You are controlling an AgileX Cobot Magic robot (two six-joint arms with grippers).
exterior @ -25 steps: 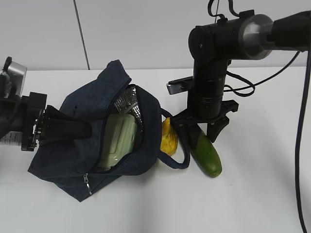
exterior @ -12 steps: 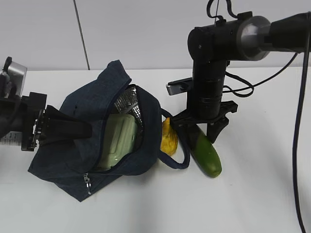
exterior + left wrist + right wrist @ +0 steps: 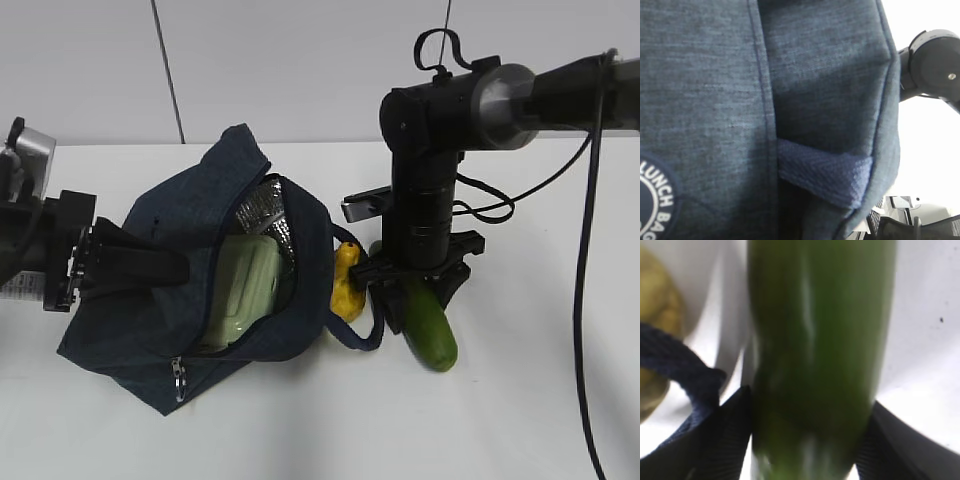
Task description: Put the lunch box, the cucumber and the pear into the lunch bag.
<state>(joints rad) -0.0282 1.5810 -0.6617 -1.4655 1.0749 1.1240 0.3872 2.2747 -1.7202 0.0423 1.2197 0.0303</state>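
Observation:
The dark navy lunch bag (image 3: 170,215) lies open on the white table, foil lining showing. The lunch box (image 3: 245,285) with its pale green lid sits inside it. My left gripper (image 3: 185,268) is shut on the bag's left side; the left wrist view is filled with the bag's fabric (image 3: 705,100) and my fingers are hidden there. The yellow pear (image 3: 347,285) lies just right of the bag. The dark green cucumber (image 3: 430,325) lies on the table beside it. My right gripper (image 3: 415,290) is down over the cucumber (image 3: 815,340), its fingers (image 3: 725,440) on both sides.
The bag's loop handle (image 3: 355,335) lies on the table between pear and cucumber, and it crosses the right wrist view (image 3: 685,370) close to my left finger. The pear (image 3: 657,295) is at that view's left edge. A zipper pull (image 3: 178,378) hangs at the bag's front.
My right gripper has come down lower and its jaws have opened a little wider around the cucumber. The pear has shifted a little, neck now up. The left gripper and bag have not moved.

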